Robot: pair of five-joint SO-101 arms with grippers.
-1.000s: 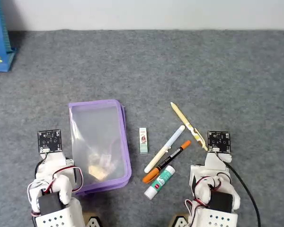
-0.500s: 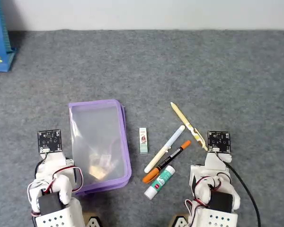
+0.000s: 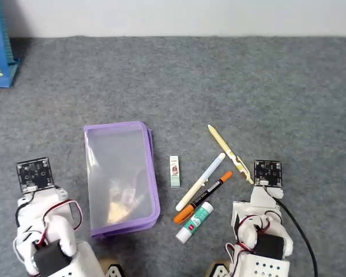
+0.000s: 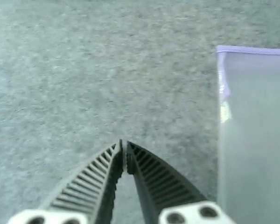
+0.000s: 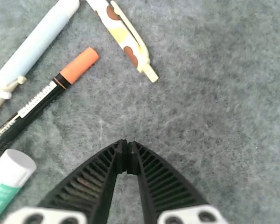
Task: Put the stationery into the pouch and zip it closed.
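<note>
— Looking down from above, where is everything?
— The pouch [image 3: 121,176], clear with a purple edge, lies flat near the arms' edge of the table [image 3: 219,75], just beside the left arm [image 3: 43,231]. Something small sits inside it, and I can't tell whether the zip is open. The rest lies loose between the pouch and the right arm [image 3: 259,231]: an eraser [image 3: 174,171], a pale blue pen [image 3: 200,181], an orange-capped marker [image 3: 203,197], a glue stick [image 3: 194,222] and a yellow patterned pen [image 3: 228,151].
— And the left wrist camera?
— The left gripper [image 4: 123,151] is clenched on nothing, tips together over bare table. The pouch's corner is off to one side, apart.
— The right one?
— The right gripper [image 5: 127,148] is pinched together too, and empty. The yellow patterned pen's clip end is nearest to it, not touching.
— So nothing's started?
— I'd say not. To do it well, the left should pin the pouch and find the zip pull, so the mouth stays wide. The right must spread its fingers and come down across a barrel near mid-length, or the pen may roll away.
</note>
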